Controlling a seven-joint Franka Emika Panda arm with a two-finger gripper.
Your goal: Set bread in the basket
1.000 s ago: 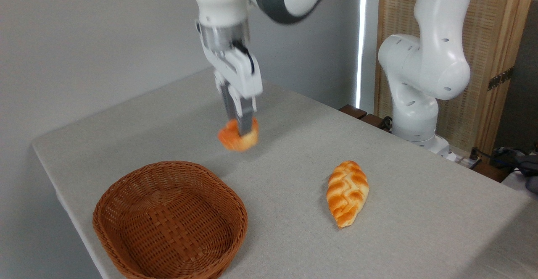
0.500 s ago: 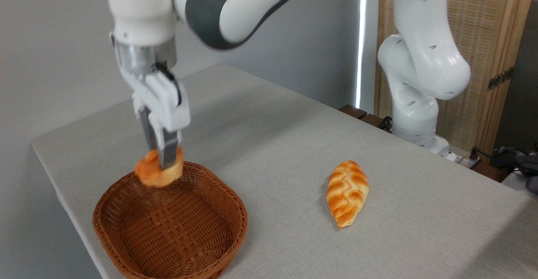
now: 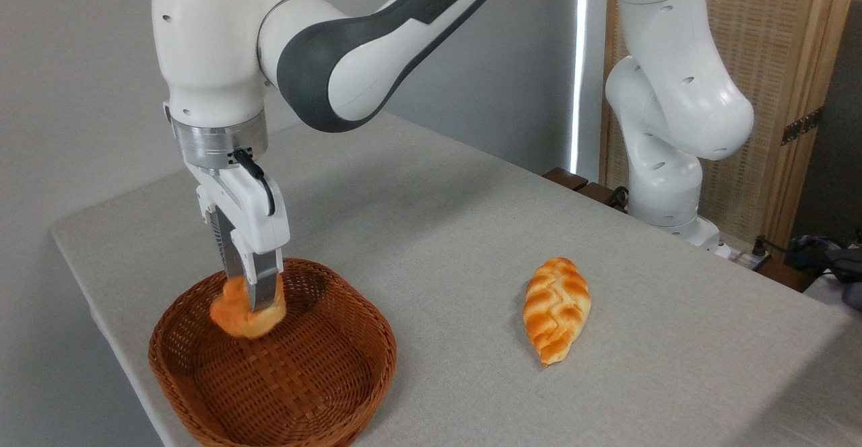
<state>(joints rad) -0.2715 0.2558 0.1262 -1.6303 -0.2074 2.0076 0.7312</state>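
The bun [image 3: 246,314] is being released by the gripper [image 3: 250,299] just above the wicker basket [image 3: 337,380] floor, near its far rim, so if it lands off-centre it could be bounced or rolled over that rim.

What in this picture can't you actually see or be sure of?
- Middle of the bread: covered by the gripper, whose jaws are opening to release it.
- Whether the bread touches the basket floor: unclear from this one angle.
- Basket's near rim: cut off by the bottom edge.
- Braided loaf: underside hidden against the table.
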